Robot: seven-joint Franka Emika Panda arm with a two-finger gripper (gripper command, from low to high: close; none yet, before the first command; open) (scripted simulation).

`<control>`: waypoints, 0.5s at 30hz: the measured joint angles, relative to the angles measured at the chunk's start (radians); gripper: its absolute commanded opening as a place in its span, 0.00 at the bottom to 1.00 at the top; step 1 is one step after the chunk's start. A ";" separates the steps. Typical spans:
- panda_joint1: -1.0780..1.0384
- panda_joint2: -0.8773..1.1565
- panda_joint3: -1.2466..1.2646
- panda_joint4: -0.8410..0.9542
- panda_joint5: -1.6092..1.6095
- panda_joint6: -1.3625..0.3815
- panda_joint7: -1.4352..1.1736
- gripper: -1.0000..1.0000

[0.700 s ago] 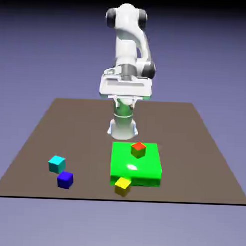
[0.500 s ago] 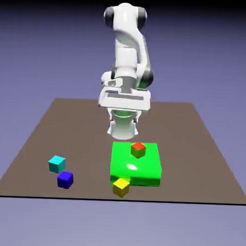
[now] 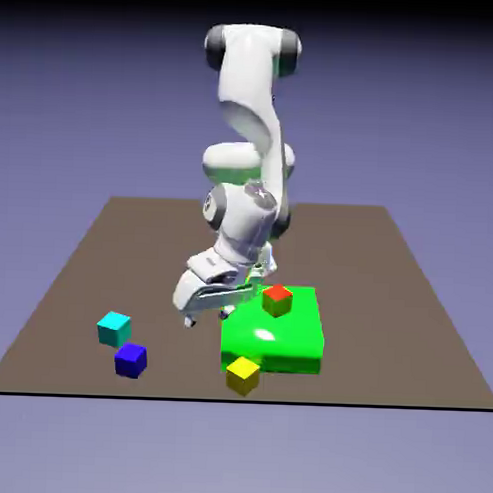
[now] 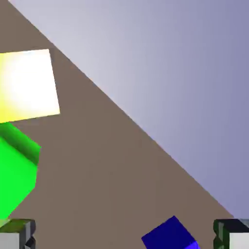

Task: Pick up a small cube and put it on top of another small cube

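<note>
While hand view omits cyan cube (image 3: 114,329), exterior shows it

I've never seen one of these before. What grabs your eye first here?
The white arm bending down mid-table, its open end effector low beside a bright green block carrying a small red-topped cube. Near the front edge sit a yellow cube, and toward the exterior view's left a dark blue cube and a cyan cube.

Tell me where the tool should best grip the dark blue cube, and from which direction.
Best from straight above, closing on two opposite side faces of the dark blue cube. It sits flat on the table with its top bare. The cyan cube stands close behind it toward the exterior view's left, so the face pair away from that neighbour looks safer. The tool is open and not yet over it.
</note>
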 measured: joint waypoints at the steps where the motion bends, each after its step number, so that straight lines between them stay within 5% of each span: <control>1: 0.008 0.036 -0.013 0.021 -0.029 -0.027 -0.017 0.50; 10: 0.076 0.362 -0.126 0.209 -0.291 -0.267 -0.167 0.50; 13: 0.035 0.471 -0.152 0.243 -0.349 -0.202 -0.139 0.50; 14: 0.018 0.505 -0.159 0.251 -0.365 -0.170 -0.125 0.00; 15: 0.018 0.505 -0.159 0.251 -0.365 -0.170 -0.125 0.00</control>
